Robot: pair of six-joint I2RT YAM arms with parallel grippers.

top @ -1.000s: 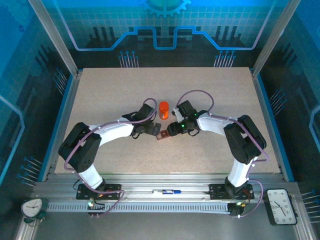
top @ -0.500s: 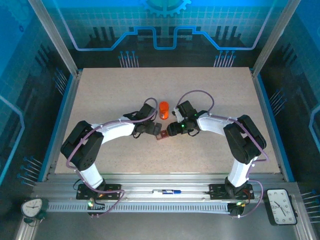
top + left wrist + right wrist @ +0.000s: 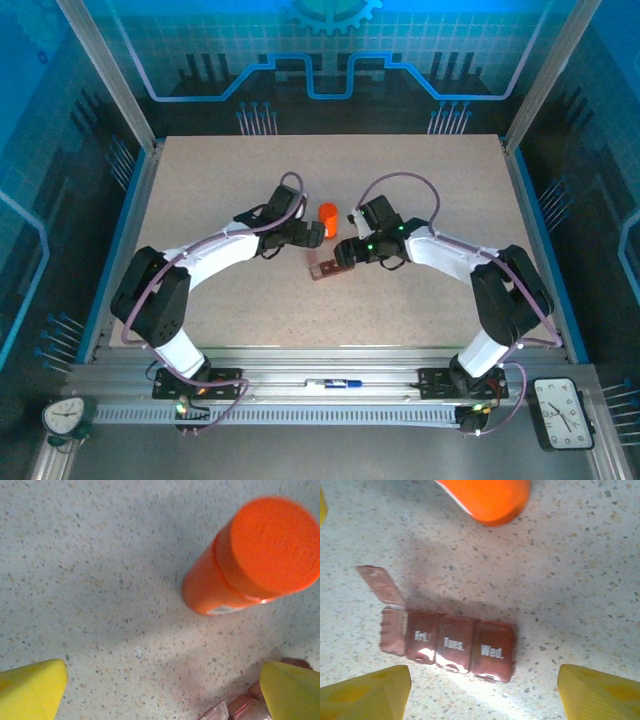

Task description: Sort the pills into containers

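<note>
Red-brown containers (image 3: 450,642): four-cell bar flat on speckled table (image 3: 220,180), just on near side of orange bottle (image 3: 328,214), not touching it. Lid (image 3: 377,585) of one end cell flipped open; other three lids shut, marked Fri., Tues., Wed. Right claw (image 3: 341,256) spread wide, empty, hangs over bar, near-right of bottle. Left claw (image 3: 308,234) spread wide, empty, just left of bottle; yellow fingers (image 3: 30,692) frame bare table beside it. Bottle stands with orange top up, between both claws.
</note>
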